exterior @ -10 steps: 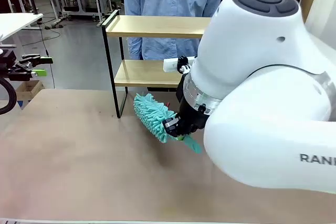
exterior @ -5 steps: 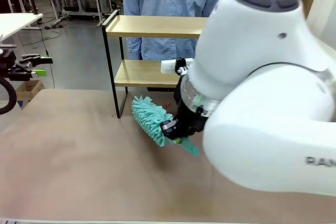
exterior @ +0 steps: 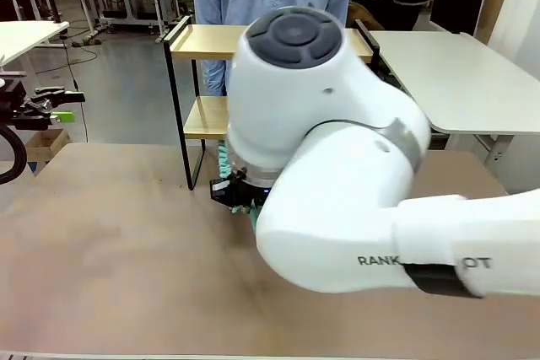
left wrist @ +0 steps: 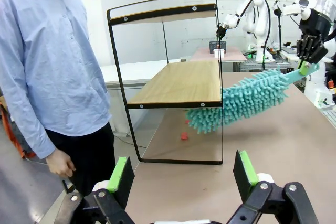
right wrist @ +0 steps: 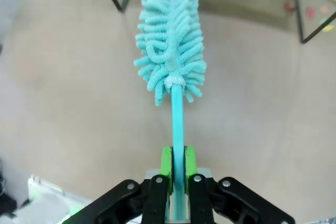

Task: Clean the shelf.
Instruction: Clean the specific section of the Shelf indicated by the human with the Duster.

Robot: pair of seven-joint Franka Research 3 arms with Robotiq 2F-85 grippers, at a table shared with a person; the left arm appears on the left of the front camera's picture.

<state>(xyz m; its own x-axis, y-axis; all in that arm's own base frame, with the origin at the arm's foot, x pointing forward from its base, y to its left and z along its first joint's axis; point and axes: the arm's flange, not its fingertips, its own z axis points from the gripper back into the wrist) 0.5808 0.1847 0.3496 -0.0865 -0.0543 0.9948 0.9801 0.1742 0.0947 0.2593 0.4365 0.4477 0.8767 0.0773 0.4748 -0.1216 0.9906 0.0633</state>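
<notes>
The right arm [exterior: 337, 166] is swinging across toward the robot's left and is now covering most of the teal duster [exterior: 224, 158]. The duster's head is moving in to the shelf [exterior: 202, 40], seemingly reaching just under its lower board. The white tabletop [exterior: 456, 73] behind is coming into sight.
</notes>
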